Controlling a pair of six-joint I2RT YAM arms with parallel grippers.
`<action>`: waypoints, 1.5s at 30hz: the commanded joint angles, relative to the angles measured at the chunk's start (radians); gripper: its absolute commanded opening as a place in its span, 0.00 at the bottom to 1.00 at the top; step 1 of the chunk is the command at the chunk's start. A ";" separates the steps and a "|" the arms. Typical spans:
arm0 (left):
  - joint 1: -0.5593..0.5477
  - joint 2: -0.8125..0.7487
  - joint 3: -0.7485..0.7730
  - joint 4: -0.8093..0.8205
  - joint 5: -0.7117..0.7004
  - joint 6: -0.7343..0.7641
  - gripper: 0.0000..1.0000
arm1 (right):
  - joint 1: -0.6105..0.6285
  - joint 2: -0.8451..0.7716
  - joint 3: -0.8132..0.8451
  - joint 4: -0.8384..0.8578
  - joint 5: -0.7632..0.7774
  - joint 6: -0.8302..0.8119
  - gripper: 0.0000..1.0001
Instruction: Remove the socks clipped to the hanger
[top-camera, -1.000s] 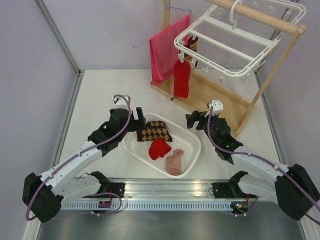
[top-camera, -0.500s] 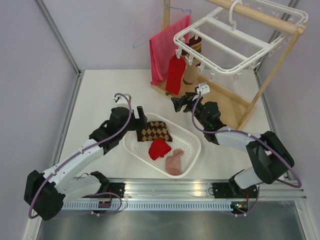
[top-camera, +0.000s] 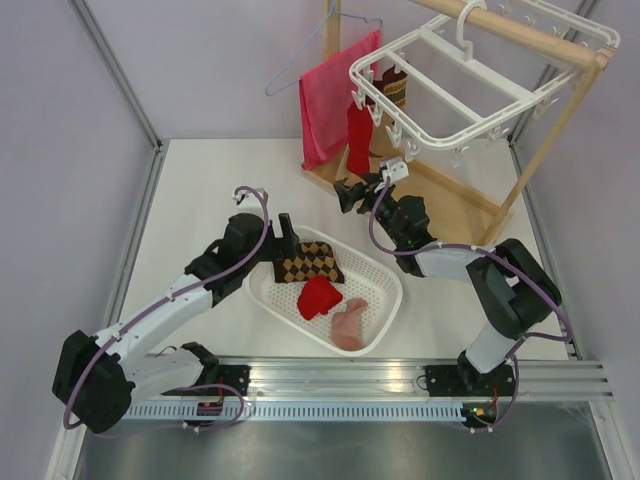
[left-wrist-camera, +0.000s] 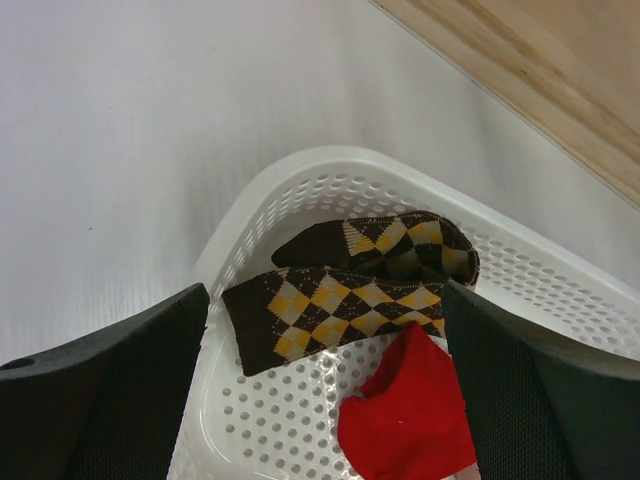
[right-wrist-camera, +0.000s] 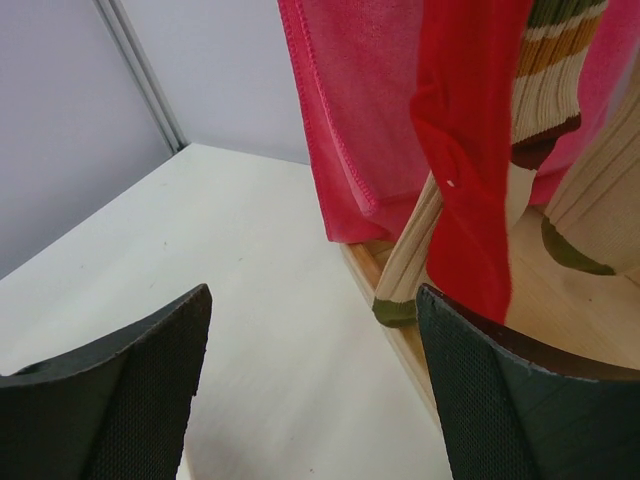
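Observation:
The white hanger (top-camera: 470, 80) hangs from the wooden stand's rail. A red sock (top-camera: 358, 140) and a striped sock (top-camera: 395, 88) are clipped at its left end. My right gripper (top-camera: 345, 193) sits just below the red sock, open. In the right wrist view the red sock (right-wrist-camera: 470, 150) and striped sock (right-wrist-camera: 550, 70) hang just beyond the right finger, and nothing lies between the jaws of the gripper (right-wrist-camera: 315, 390). My left gripper (top-camera: 283, 235) hovers open over the basket. Argyle socks (left-wrist-camera: 350, 300) and a red sock (left-wrist-camera: 410, 420) lie below that gripper (left-wrist-camera: 325, 390).
The white basket (top-camera: 268, 298) also holds a pale pink sock (top-camera: 348, 323). A red-pink towel (top-camera: 335, 95) and a wire clothes hanger (top-camera: 300, 60) hang behind the red sock. The wooden stand (top-camera: 440, 200) has its base right of my right gripper.
My right arm has swung left and forward, from beside the basket to under the hanging red sock, and its jaws have narrowed slightly. The hanger has swayed. The left arm has barely moved.

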 joint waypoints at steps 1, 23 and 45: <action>0.009 -0.001 -0.015 0.059 0.022 0.000 1.00 | -0.003 -0.014 0.017 0.079 -0.004 -0.018 0.86; 0.026 0.027 -0.030 0.102 0.079 0.007 1.00 | 0.031 0.144 0.188 0.042 0.210 -0.141 0.84; 0.053 0.033 -0.053 0.111 0.106 0.013 1.00 | 0.048 0.282 0.320 0.073 0.391 -0.225 0.34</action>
